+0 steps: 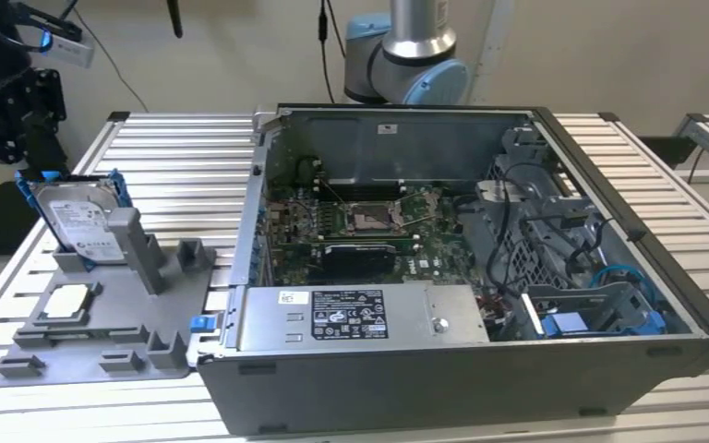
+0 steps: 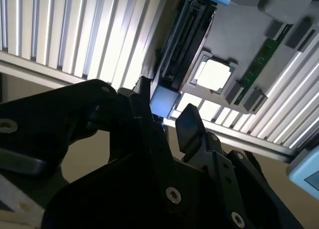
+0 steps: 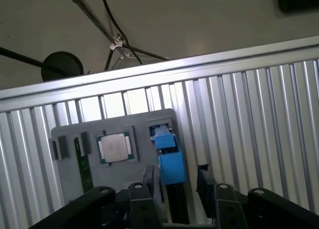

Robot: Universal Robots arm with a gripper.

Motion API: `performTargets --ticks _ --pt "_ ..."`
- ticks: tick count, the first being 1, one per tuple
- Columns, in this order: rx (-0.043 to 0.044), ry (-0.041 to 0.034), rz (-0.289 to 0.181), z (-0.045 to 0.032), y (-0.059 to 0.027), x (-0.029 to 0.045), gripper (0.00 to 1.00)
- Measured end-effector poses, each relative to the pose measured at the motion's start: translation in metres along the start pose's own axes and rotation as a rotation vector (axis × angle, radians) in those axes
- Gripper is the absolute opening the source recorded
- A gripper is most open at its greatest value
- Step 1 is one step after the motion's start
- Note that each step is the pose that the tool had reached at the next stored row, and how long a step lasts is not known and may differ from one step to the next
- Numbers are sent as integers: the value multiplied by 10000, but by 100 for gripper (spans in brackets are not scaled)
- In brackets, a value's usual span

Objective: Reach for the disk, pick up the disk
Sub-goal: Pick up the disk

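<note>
The disk (image 1: 80, 220) stands on edge in a slot of the grey holder plate (image 1: 96, 323) at the exterior view's left. It is silver with a white label and a blue frame. My black gripper (image 1: 37, 157) hangs just above its upper back corner. In both wrist views I see the disk edge-on, with its blue frame end (image 3: 171, 165) (image 2: 160, 100) lying between my fingers. The gripper (image 3: 175, 176) (image 2: 164, 117) is open, one finger on each side of the disk. A gap shows at each finger (image 2: 185, 125).
A small square silver chip (image 1: 69, 300) (image 3: 115, 148) and a green memory stick (image 3: 85, 170) sit on the same plate. An open computer case (image 1: 478, 277) stands to the exterior view's right. The arm's base (image 1: 404, 55) rises behind it. Ribbed aluminium table (image 1: 182, 157) all around.
</note>
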State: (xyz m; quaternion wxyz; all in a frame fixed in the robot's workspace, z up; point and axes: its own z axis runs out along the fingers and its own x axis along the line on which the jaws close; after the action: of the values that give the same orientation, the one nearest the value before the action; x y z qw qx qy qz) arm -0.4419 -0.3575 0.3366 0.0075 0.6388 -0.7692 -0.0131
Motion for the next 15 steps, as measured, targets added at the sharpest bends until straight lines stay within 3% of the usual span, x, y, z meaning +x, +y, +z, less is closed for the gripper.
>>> performTargets --ticks 15 --pt "-2 11 -241 243 -16 -67 100"
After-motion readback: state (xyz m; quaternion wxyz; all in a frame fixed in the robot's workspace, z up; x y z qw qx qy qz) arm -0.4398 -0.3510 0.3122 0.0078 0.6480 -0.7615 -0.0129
